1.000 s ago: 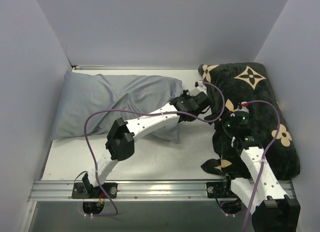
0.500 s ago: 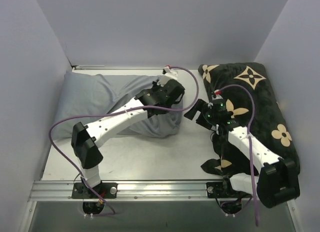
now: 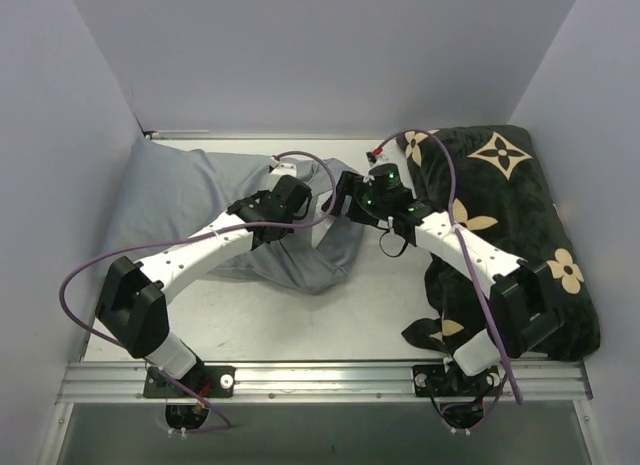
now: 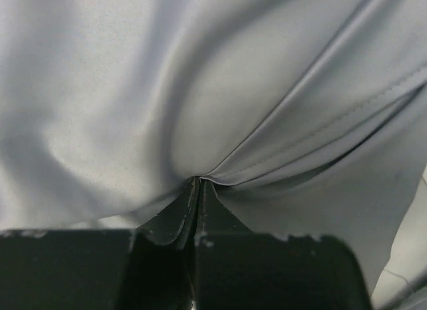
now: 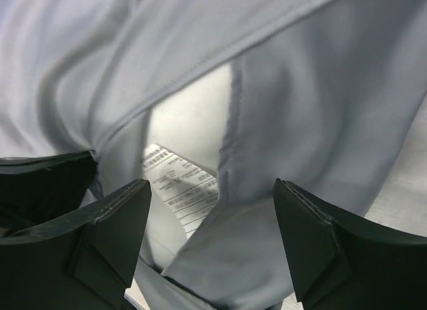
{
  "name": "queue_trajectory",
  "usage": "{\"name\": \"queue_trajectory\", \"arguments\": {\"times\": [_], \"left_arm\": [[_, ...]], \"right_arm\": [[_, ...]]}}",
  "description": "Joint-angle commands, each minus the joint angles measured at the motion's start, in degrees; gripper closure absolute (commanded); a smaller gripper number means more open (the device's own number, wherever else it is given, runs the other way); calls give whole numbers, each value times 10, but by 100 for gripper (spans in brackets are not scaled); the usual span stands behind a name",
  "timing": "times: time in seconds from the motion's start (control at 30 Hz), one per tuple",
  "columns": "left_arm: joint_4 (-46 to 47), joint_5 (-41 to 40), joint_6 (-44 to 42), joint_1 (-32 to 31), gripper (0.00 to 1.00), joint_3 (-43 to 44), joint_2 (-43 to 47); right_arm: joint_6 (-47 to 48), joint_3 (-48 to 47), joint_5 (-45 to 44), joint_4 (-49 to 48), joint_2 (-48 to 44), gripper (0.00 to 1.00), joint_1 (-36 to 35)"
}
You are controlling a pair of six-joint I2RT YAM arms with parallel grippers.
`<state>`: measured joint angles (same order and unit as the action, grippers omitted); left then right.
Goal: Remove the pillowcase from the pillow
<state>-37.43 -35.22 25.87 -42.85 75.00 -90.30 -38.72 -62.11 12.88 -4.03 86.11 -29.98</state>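
The blue-grey pillowcase (image 3: 180, 200) lies rumpled on the left half of the table, its open end towards the middle. My left gripper (image 3: 300, 200) rests on its right part. In the left wrist view it (image 4: 199, 181) is shut on a pinched fold of the pillowcase (image 4: 200, 90). My right gripper (image 3: 343, 197) is at the open end. In the right wrist view it (image 5: 210, 190) is open and empty, with its jaws on either side of the pillowcase hem (image 5: 320, 110). The white pillow (image 5: 190, 120) and its printed care label (image 5: 181, 185) show inside the opening.
A black cushion with tan flower and star motifs (image 3: 520, 215) fills the right side of the table, under the right arm. Grey walls close in the left, back and right. A metal rail (image 3: 320, 377) runs along the near edge. Purple cables loop off both arms.
My left gripper has moved left over the pillowcase, and the cloth's right end has bunched with it. My right gripper has left the black cushion and moved left to the pillowcase's open end.
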Motion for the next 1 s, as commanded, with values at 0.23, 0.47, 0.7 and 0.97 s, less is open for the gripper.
{"name": "queue_trajectory", "arguments": {"times": [0.23, 0.47, 0.7, 0.97], "left_arm": [[127, 114, 73, 49, 100, -51, -44], [149, 131, 88, 64, 100, -43, -68], [164, 172, 66, 70, 100, -23, -79], [195, 218, 67, 62, 100, -73, -60]], "right_arm": [[22, 88, -65, 90, -2, 79, -3], [15, 219, -42, 100, -49, 96, 48], [0, 234, -12, 18, 39, 96, 63], [29, 205, -3, -26, 51, 38, 15]]}}
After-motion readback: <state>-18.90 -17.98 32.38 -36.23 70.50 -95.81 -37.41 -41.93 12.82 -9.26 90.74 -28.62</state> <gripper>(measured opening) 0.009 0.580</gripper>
